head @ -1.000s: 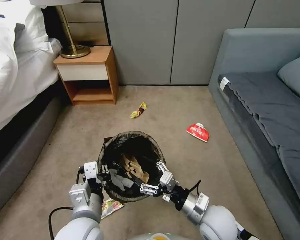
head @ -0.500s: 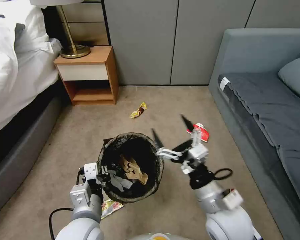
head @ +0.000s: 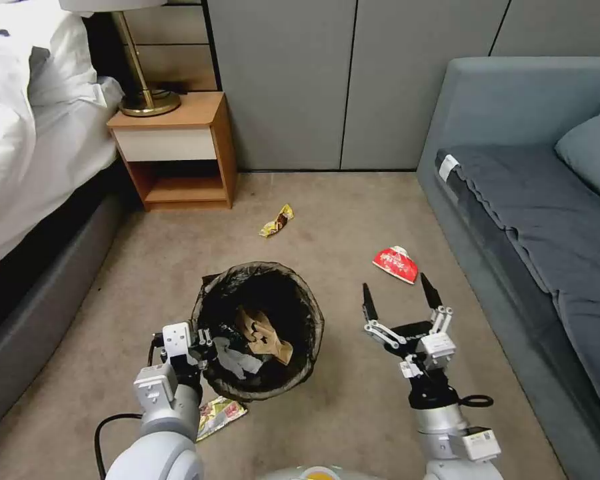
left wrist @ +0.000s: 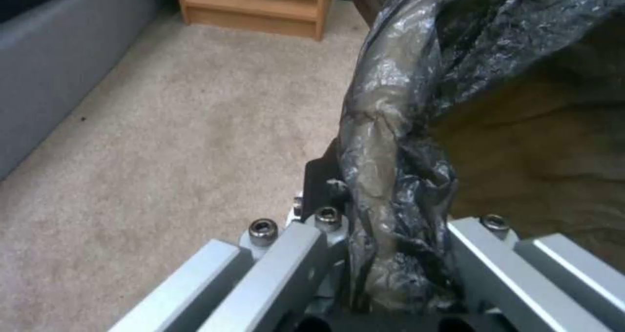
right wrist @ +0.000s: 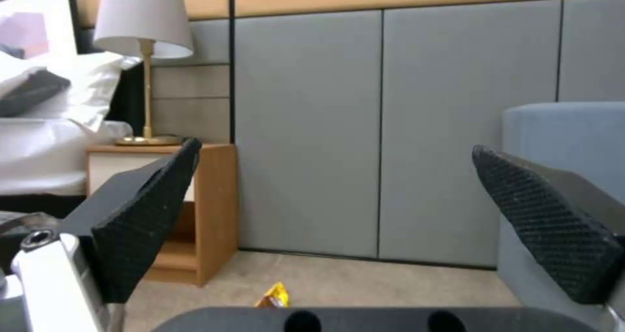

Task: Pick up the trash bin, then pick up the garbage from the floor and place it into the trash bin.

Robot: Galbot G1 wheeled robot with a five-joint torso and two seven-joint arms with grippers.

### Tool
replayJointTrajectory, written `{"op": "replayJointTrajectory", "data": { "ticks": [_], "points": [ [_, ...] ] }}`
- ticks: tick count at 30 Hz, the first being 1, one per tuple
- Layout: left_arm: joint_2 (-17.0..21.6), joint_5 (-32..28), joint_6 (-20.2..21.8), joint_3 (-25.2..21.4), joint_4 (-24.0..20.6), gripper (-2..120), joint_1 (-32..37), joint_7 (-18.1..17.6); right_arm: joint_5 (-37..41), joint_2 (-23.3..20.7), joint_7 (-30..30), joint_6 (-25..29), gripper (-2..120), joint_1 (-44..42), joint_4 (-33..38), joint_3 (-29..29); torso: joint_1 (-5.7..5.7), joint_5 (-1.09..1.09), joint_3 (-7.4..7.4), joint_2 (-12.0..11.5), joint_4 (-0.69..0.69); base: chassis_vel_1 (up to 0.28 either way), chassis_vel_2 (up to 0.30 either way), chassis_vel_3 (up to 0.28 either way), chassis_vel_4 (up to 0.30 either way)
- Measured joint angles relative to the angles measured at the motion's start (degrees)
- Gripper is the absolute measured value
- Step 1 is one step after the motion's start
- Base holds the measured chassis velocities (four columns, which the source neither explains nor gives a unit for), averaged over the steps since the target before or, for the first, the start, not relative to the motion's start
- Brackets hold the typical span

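We log: trash bin (head: pixel 259 331), held above the carpet, cardboard scrap (head: pixel 263 333) inside; left pincer (head: pixel 203 341) clamped on its bagged rim; right pincer (head: pixel 402 308) spread apart near red wrapper (head: pixel 396 264); yellow wrapper (head: pixel 277 221) farther off.

bins: 1 (head: pixel 259 330) | wrappers on floor: 3 – yellow (head: pixel 277 221), red (head: pixel 396 264), one by bin (head: pixel 219 415) | end effectors: 2 – left (head: pixel 203 347), right (head: pixel 400 303) | lamps: 1 (head: pixel 140 80) | nightstands: 1 (head: pixel 177 150)
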Motion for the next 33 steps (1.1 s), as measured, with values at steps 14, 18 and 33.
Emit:
{"op": "replayJointTrajectory", "data": {
  "ticks": [14,18,33],
  "points": [
    [-0.08,0.34,-0.38,0.22,0.03,1,0.0,-0.05,-0.37,-0.01,3.87,-3.99,100,2.37,-1.22,2.68,0.0,0.0,0.0,0.0,0.0,0.0,0.0,0.0,0.0],
    [0.03,0.3,-0.28,0.22,0.06,1,-0.18,-0.06,-0.3,0.0,4.17,-4.32,100,3.11,-1.39,3.21,0.0,0.0,0.0,0.0,0.0,0.0,0.0,0.0,0.0],
    [0.14,-0.02,-0.07,-0.15,0.11,1,-0.4,-0.12,-0.24,-0.17,4.19,-4.93,100,5.52,-1.92,3.74,0.0,0.0,0.0,0.0,0.0,-0.153,0.151,0.156,-0.15]
  ]
}}
